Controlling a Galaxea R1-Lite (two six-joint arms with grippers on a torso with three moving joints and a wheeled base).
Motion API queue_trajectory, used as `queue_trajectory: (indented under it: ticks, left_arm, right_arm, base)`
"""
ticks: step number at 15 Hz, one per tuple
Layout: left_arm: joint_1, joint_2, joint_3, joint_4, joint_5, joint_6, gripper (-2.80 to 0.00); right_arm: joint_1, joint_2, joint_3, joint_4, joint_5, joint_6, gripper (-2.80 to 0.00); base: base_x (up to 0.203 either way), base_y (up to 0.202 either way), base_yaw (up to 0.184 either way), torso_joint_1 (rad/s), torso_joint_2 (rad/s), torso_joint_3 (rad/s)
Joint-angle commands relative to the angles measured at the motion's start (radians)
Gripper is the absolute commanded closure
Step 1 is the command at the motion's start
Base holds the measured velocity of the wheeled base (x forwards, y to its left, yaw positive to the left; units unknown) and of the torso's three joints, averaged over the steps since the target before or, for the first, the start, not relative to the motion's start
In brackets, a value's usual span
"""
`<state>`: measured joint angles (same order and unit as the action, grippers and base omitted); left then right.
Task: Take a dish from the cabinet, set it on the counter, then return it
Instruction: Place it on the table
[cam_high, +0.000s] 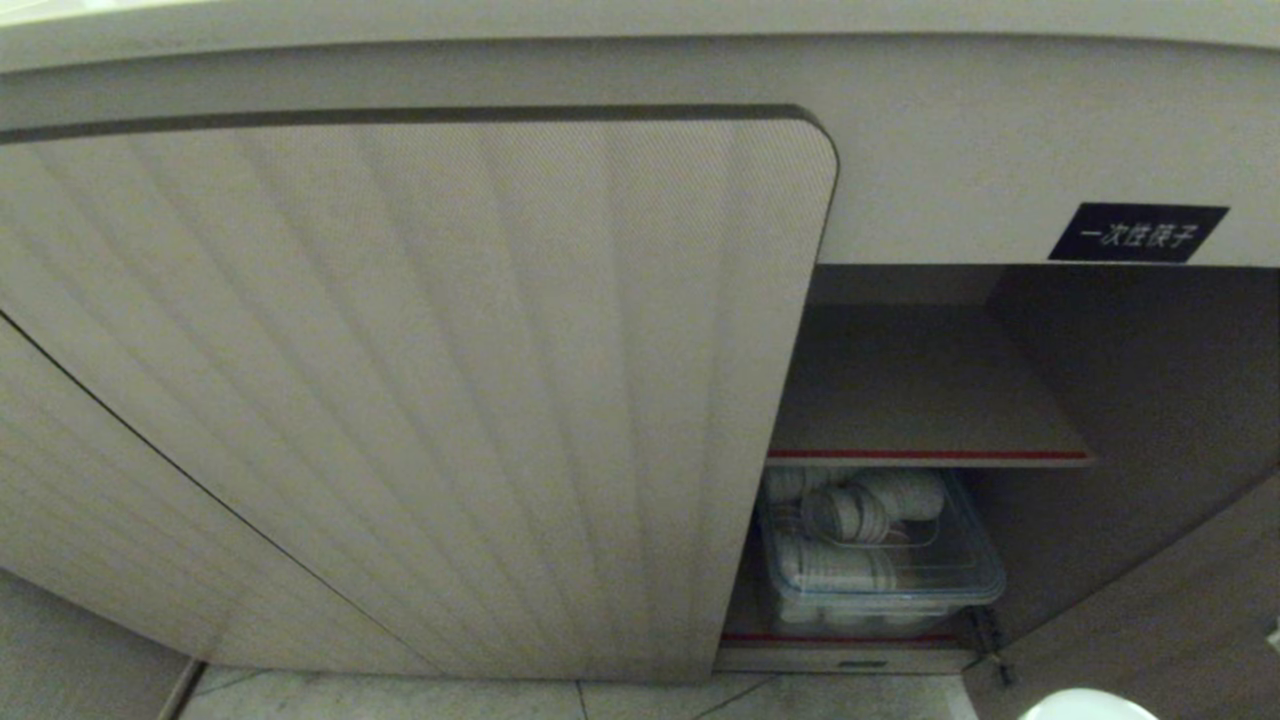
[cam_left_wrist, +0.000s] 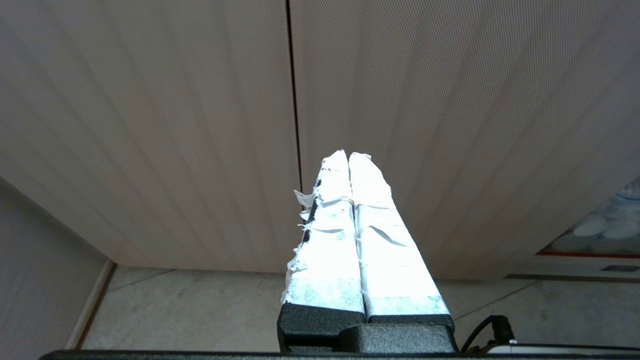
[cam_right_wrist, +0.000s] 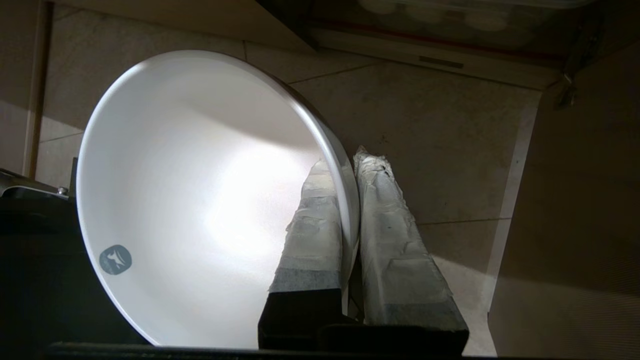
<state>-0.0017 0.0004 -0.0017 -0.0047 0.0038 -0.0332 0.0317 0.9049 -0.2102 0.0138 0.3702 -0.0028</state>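
My right gripper is shut on the rim of the dish, a plain white bowl, one finger inside it and one outside. It hangs low over the tiled floor in front of the cabinet. In the head view only a sliver of the dish shows at the bottom right. The cabinet's right side stands open, showing a bare shelf with a red edge. My left gripper is shut on nothing, parked before the ribbed doors. The counter's front edge shows along the top of the head view.
Below the shelf sits a clear box of stacked white paper cups. A small black label is above the opening. An open door stands at the right. Pale tiled floor lies beneath.
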Motion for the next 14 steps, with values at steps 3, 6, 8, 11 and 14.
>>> queue_trajectory:
  ticks: [3,6,8,11,14]
  left_arm:
    - [0.0,0.0,0.0,0.0,0.001,-0.001,0.0]
    - [0.0,0.0,0.0,0.0,0.001,-0.001,0.0]
    - [0.001,0.0,0.0,0.0,0.001,-0.001,0.0]
    - [0.0,0.0,0.0,0.0,0.001,-0.001,0.0]
    - [0.0,0.0,0.0,0.0,0.001,-0.001,0.0]
  right_arm:
    - [-0.002,-0.001,0.008,-0.012,0.003,0.001,0.0]
    - [-0.004,0.002,0.008,-0.014,0.003,0.001,0.0]
    - [-0.016,0.004,0.01,-0.029,0.003,0.004,0.0]
    - [-0.019,0.003,0.027,-0.056,0.001,0.007,0.0]
    - [-0.025,0.002,0.032,-0.064,0.001,0.007,0.0]
  base:
    - [0.0,0.0,0.0,0.0,0.0,0.0]
    - [0.0,0.0,0.0,0.0,0.0,0.0]
    - [0.0,0.0,0.0,0.0,0.0,0.0]
    - [0.0,0.0,0.0,0.0,0.0,0.0]
    - [0.0,0.0,0.0,0.0,0.0,0.0]
